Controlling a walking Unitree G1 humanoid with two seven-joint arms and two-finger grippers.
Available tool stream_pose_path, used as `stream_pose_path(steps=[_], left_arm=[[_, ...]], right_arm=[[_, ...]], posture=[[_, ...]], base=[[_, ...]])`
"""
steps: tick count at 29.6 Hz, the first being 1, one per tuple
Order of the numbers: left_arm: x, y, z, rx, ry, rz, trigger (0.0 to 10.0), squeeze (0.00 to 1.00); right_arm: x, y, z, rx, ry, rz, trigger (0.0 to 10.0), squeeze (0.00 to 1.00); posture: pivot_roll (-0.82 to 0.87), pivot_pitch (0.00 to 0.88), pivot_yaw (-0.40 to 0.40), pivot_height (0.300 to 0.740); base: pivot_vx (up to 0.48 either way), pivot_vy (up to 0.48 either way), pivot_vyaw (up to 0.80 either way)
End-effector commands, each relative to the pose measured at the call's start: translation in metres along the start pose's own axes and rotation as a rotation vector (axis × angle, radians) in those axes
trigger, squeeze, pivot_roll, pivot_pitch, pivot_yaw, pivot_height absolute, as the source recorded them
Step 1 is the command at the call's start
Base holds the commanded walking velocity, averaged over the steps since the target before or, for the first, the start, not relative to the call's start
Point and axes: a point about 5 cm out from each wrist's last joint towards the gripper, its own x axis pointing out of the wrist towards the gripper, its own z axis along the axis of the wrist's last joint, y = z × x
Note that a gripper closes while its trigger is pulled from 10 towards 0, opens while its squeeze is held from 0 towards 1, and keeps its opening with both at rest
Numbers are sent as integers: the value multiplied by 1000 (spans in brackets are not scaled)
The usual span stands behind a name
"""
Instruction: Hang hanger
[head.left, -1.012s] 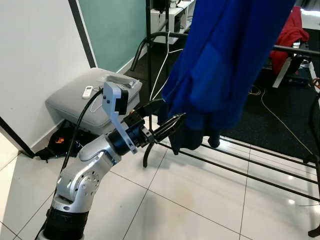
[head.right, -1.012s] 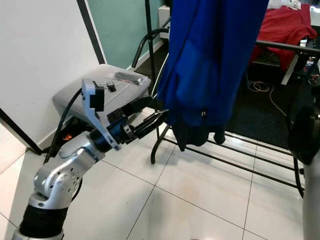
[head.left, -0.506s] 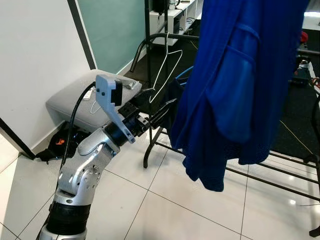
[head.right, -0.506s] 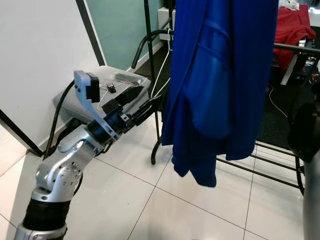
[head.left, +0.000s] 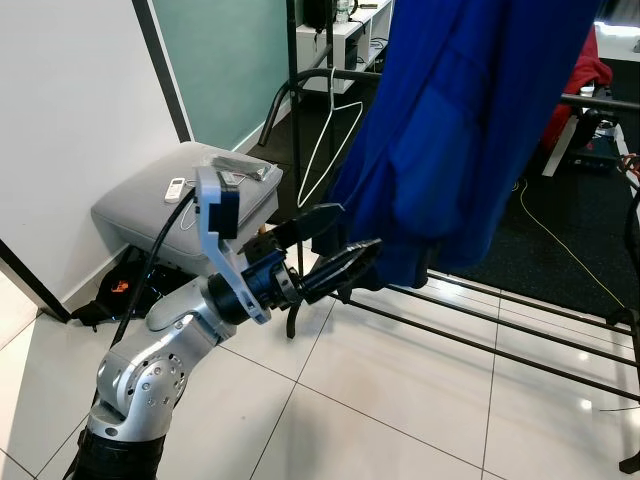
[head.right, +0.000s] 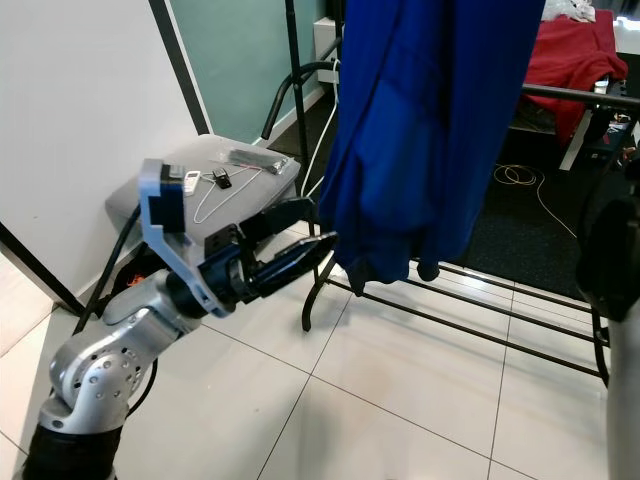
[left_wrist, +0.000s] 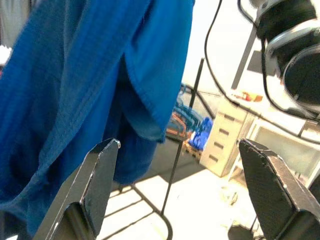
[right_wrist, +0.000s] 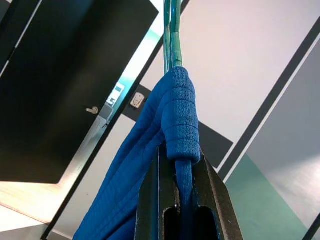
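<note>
A blue garment (head.left: 450, 130) hangs on a green hanger whose hook (right_wrist: 171, 35) rises above the collar (right_wrist: 180, 115). In the right wrist view my right gripper (right_wrist: 180, 156) is shut on the hanger's neck through the blue collar, holding it up. My left gripper (head.left: 358, 226) reaches forward at the garment's lower left hem, open, with nothing between its fingers. Through the left wrist view the blue cloth (left_wrist: 90, 75) hangs just beyond the open fingers (left_wrist: 95, 185). The black clothes rack (head.left: 297, 120) stands behind the garment.
A white wire hanger (head.left: 330, 140) hangs on the rack's side bar. A grey cushioned stool (head.left: 150, 205) with a remote and small items sits by the white wall at left. Low rack rails (head.left: 500, 350) cross the tiled floor. Red cloth (head.left: 585, 75) lies far right.
The garment, which hung lower and nearer half a second ago, is raised again with its hem higher. My left gripper has moved out beside the hem and kept its fingers open.
</note>
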Motion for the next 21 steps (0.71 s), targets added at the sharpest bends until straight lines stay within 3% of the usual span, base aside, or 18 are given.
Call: stream_pose_path(steps=[1,10,19,20,21], left_arm=[[3,3,-4,44,26,33,10000,0],[13,20,-11,193,75,208,10000,0],[11,22,-11,231,100,228,10000,0],[10,21,-11,229,104,220,6784,0],[9,21,-12,233,113,213,0,0]], right_arm=[[5,0,16,-47,-46,20,10000,0],[4,1,18,-49,-45,25,10000,0],[4,2,20,-50,-54,33,10000,0],[5,2,21,-51,-59,36,10000,0],[5,3,22,-52,-63,38,10000,0]], posture=[[-162,37,43,740],[-168,39,46,740],[-164,39,46,740],[-163,39,46,740],[-164,38,45,740]], base=[[0,0,0],[0,0,0],[0,0,0],[0,0,0],[0,0,0]])
